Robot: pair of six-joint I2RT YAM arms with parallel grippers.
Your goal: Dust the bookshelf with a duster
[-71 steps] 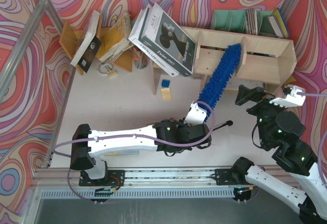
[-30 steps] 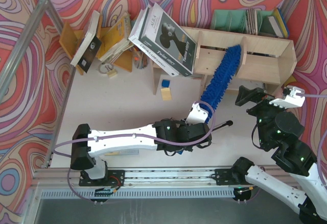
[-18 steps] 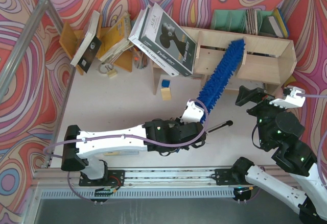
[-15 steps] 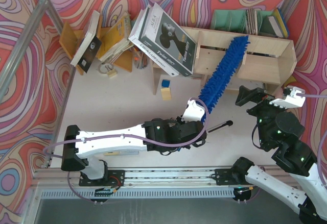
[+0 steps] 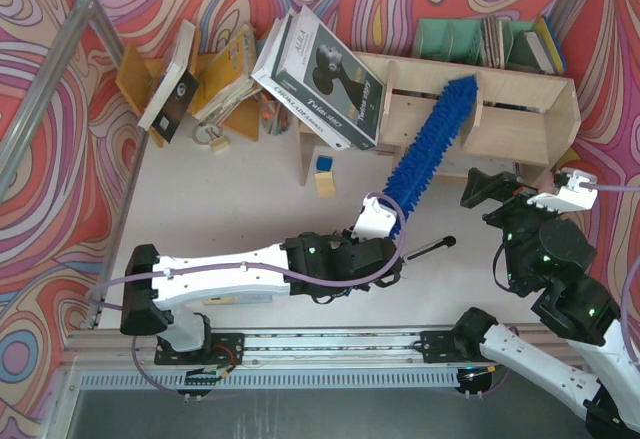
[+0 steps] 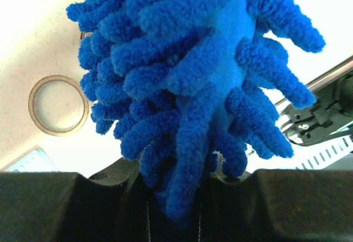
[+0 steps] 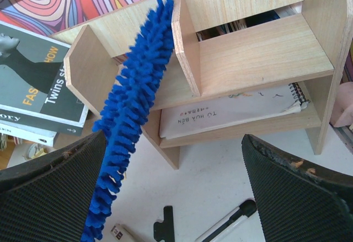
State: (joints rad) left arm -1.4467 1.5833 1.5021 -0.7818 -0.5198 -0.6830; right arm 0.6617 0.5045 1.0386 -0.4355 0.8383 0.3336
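The bookshelf (image 5: 520, 109) is a pale plywood two-tier unit at the back right; it also shows in the right wrist view (image 7: 253, 43). The blue fluffy duster (image 5: 425, 149) slants up from my left gripper (image 5: 377, 221). Its tip lies against the shelf's upper tier by the middle divider, as the right wrist view (image 7: 135, 98) shows. In the left wrist view the duster (image 6: 187, 60) fills the frame, and the left gripper (image 6: 174, 198) is shut on its base. My right gripper (image 5: 492, 191) hangs open and empty in front of the shelf's right half (image 7: 176, 198).
Large books (image 5: 320, 74) lean on the shelf's left end. An orange-brown book rack (image 5: 200, 69) stands at the back left, a green file holder (image 5: 465, 37) behind the shelf. A notebook (image 7: 231, 115) lies on the lower tier. A pen (image 5: 432, 248), black clip (image 7: 165, 231) and tape ring (image 6: 58, 104) lie on the table.
The duster's tip swept right along the shelf top, then swung a little back left. The left arm shifted slightly left. The right arm has not moved.
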